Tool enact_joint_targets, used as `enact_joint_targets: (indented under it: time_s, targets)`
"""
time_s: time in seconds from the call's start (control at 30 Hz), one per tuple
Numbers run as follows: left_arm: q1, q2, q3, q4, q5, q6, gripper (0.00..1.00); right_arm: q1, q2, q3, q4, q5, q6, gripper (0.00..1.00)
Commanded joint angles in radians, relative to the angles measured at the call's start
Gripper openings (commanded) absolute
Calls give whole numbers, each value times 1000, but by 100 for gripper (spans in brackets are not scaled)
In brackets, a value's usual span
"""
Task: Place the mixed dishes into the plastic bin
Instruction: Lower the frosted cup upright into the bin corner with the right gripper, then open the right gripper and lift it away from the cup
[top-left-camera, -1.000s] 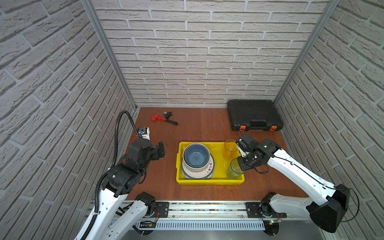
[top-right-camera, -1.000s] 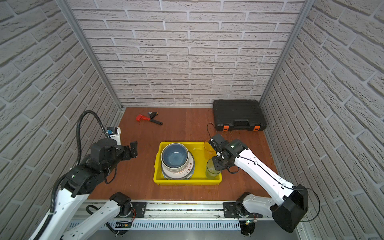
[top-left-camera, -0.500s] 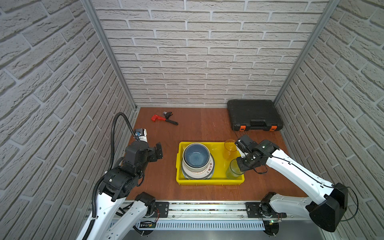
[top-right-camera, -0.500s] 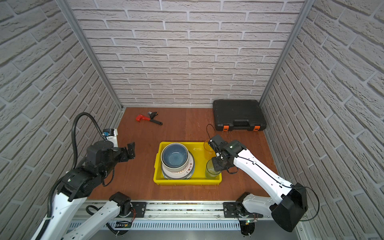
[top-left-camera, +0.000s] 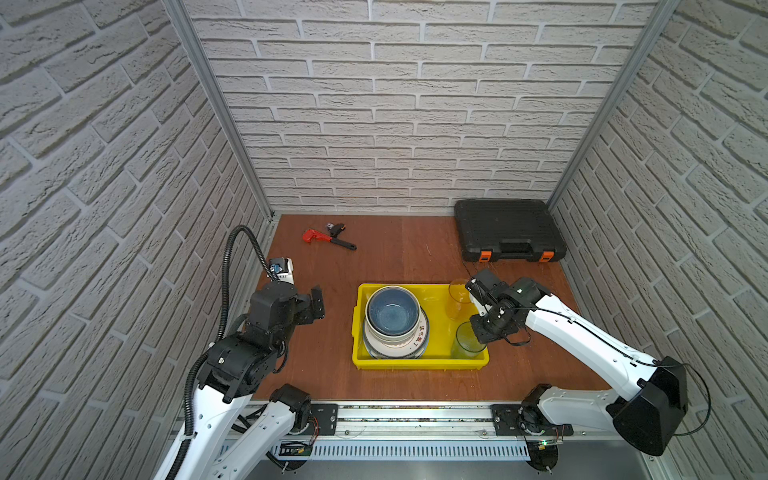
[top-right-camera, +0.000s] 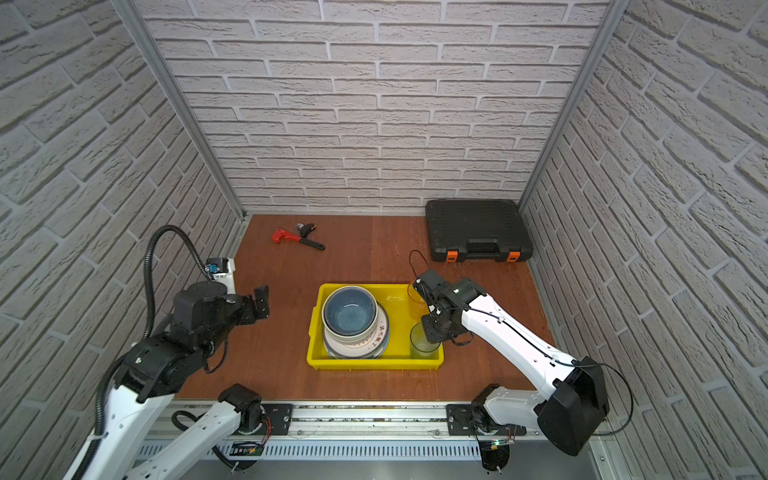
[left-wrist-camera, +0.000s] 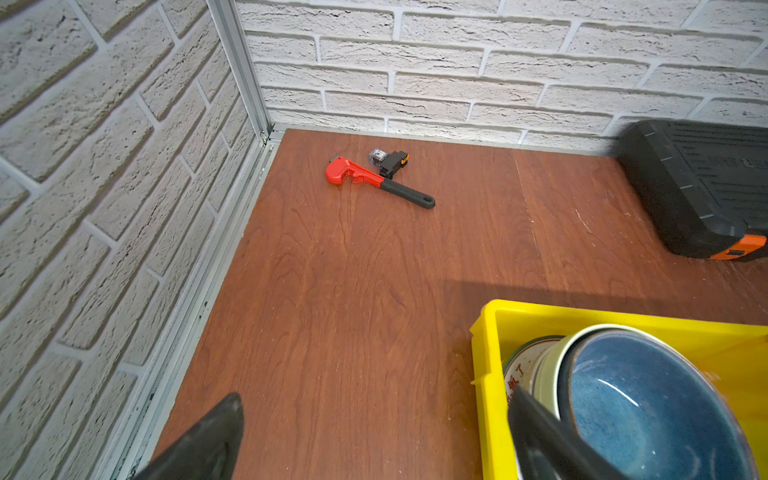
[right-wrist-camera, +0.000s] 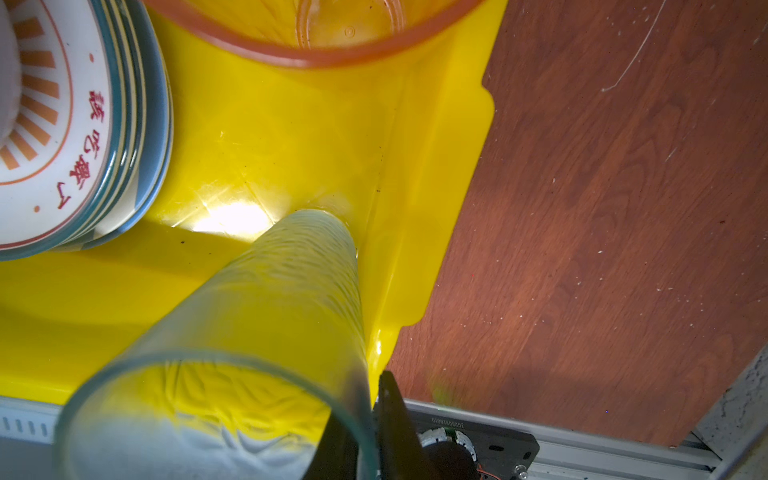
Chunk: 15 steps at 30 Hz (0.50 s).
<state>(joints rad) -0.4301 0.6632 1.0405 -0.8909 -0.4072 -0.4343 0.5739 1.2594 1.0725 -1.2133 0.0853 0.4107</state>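
The plastic bin (top-left-camera: 419, 365) (top-right-camera: 374, 365) is a yellow tub near the table's front. In its left half, plates (right-wrist-camera: 62, 124) carry stacked bowls, a dark-blue bowl (top-left-camera: 393, 311) (top-right-camera: 350, 311) (left-wrist-camera: 648, 411) on top. An orange tumbler (top-left-camera: 457, 297) (right-wrist-camera: 316, 41) stands in the far right corner. A greenish tumbler (top-left-camera: 467, 341) (top-right-camera: 422, 341) (right-wrist-camera: 282, 299) stands upright in the near right corner. My right gripper (top-left-camera: 478, 328) (top-right-camera: 430, 328) (right-wrist-camera: 370, 407) is shut on its rim, one finger inside and one outside. My left gripper (top-left-camera: 316, 303) (top-right-camera: 261, 302) (left-wrist-camera: 376, 397) hangs open and empty left of the bin.
A red-and-black wrench (top-left-camera: 328, 239) (left-wrist-camera: 374, 180) with a small black part beside it lies at the back left. A black case with orange latches (top-left-camera: 509, 230) (top-right-camera: 478, 228) sits at the back right. Brick walls close three sides.
The left arm has drawn back slightly toward the front left, its gripper still open. The right gripper stays at the greenish tumbler's rim in the bin.
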Motion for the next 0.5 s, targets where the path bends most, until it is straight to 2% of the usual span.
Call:
enact_joint_targets:
  time_s: [0.0, 0.27, 0.47]
  targets:
    - [8, -1, 15, 2, -21, 22, 98, 9, 11, -2, 0, 8, -9, 18]
    - [13, 5, 33, -3, -24, 34, 98, 14, 15, 12, -3, 12, -18, 20]
    - [12, 14, 35, 0, -19, 50, 98, 14, -1, 44, -9, 22, -19, 28]
